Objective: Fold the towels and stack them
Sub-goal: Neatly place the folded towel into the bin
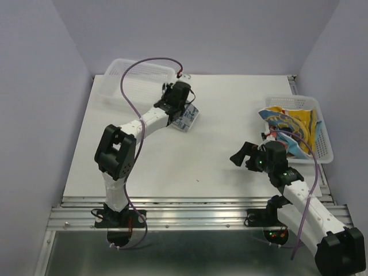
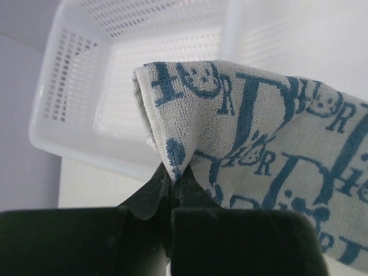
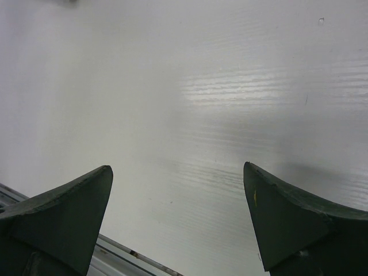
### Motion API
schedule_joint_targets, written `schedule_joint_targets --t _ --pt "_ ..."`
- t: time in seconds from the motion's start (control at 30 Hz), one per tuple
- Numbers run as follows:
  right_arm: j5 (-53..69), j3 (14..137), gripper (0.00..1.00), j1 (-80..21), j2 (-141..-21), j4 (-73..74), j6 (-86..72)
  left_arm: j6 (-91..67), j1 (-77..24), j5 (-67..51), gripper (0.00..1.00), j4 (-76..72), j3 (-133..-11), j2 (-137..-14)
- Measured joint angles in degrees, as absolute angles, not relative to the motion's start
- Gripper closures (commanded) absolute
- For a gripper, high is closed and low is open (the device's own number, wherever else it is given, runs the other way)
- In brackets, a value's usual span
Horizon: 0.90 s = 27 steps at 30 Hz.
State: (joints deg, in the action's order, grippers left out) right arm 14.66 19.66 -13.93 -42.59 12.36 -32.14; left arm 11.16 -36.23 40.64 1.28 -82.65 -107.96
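**Blue-and-white towel**: upper centre of the top view, just right of the far white mesh basket. Whether it rests on the table cannot be told.

**Left gripper**: clenched on a bunched fold at the towel's edge.

**Right gripper**: released, jaws wide, over bare table at lower right.

**Other towels**: heaped in the right-hand basket.

**Step, as judged:** setting down the first cloth of the stack.

**Handling:**
- Lower until the layers lie flat.
- Keep the pinch on the fold so nothing slips.
- Let go and lift straight up.
- Leave the edges square for later cloths.
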Motion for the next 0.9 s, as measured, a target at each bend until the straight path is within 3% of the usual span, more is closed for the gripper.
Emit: schedule_joint_targets --t 0.67,0.9 --pt "13.93 19.66 0.00 -13.93 -46.44 11.66 -31.66 32.86 -27.11 28.05 1.00 5.08 -111.74 -118.06" --pt "13.19 19.66 0.00 -13.93 -46.46 11.49 -31.48 34.87 -22.48 24.95 1.00 7.16 -115.24 -118.19"
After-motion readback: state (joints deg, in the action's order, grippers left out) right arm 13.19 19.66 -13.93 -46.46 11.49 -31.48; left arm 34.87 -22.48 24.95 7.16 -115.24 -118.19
